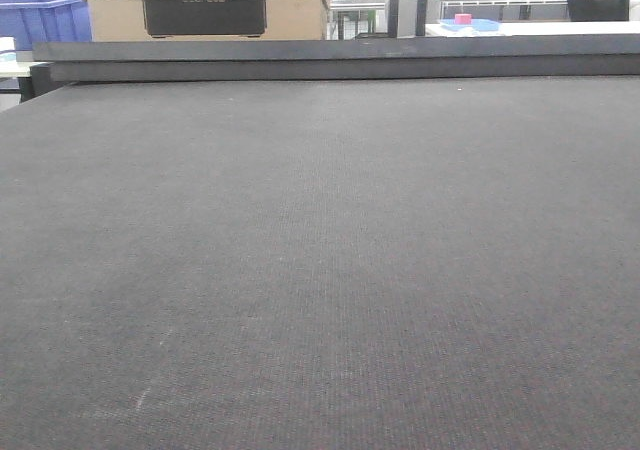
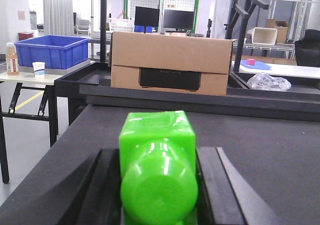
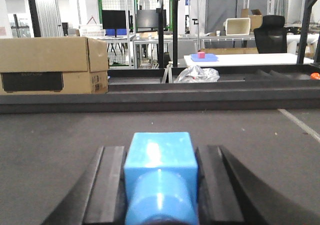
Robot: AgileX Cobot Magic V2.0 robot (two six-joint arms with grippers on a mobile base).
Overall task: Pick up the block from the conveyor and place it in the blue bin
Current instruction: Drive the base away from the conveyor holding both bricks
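My left gripper is shut on the bright green block, which fills the gap between its two dark fingers with a rounded stud facing the camera. It hovers low over the dark grey conveyor. The blue bin stands on a side table at the far left, beyond the belt's left edge; its corner also shows in the front view. My right gripper is shut on a light blue block above the belt. Neither gripper shows in the front view, where the belt lies bare.
A cardboard box sits behind the dark rail at the belt's far edge. A bottle and a paper cup stand beside the bin. A crumpled plastic bag lies at the back right.
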